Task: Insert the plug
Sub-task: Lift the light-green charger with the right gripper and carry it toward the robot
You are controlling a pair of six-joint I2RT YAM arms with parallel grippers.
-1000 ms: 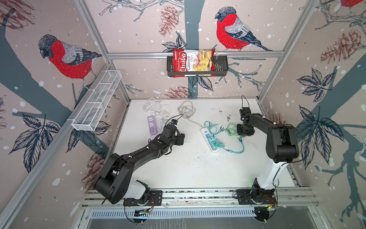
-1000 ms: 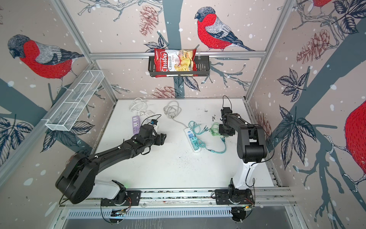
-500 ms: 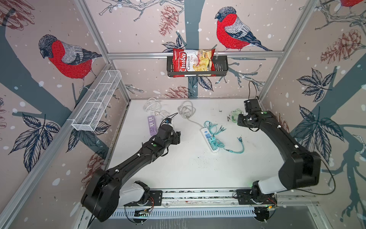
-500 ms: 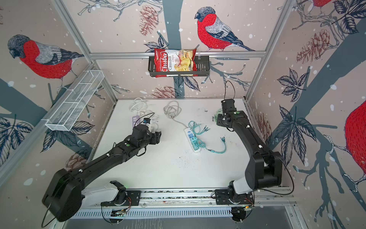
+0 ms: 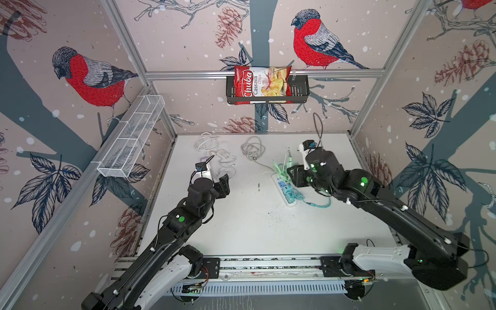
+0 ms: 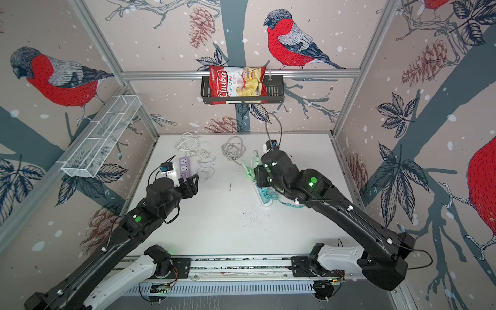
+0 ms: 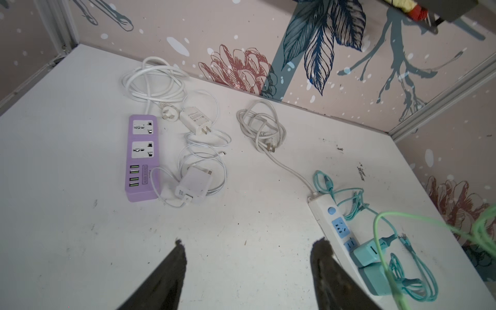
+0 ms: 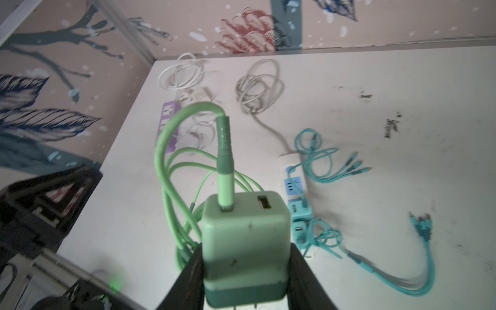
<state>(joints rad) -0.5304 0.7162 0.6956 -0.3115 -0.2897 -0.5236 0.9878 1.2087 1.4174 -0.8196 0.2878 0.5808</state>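
- Currently the right pincer (image 8: 245, 271) is pinching the green charger (image 8: 245, 236) by its sides. The green cable (image 8: 171, 150) is trailing off the charger's outer face, and the prongs are pointing back toward the wrist.
- In a top view that arm is holding the charger up off the bench (image 5: 255, 233), over the far end of the white power strip (image 5: 285, 193). So pickup is looking done, but nothing is going into a socket yet.
- Two teal chargers (image 7: 369, 253) are already sitting in the strip. A blue socket (image 7: 340, 228) just beside them is showing free, prob. the target.
- Meanwhile the left pincer (image 7: 249, 249) is hovering spread and empty, touching nothing, w/ the purple strip (image 7: 141, 158) lying ahead of it.
- Remaining, as I'm judging it: getting the prongs facing the strip (maybe a re-grip or hand-off), lining up w/ the free socket, pushing in, letting go.
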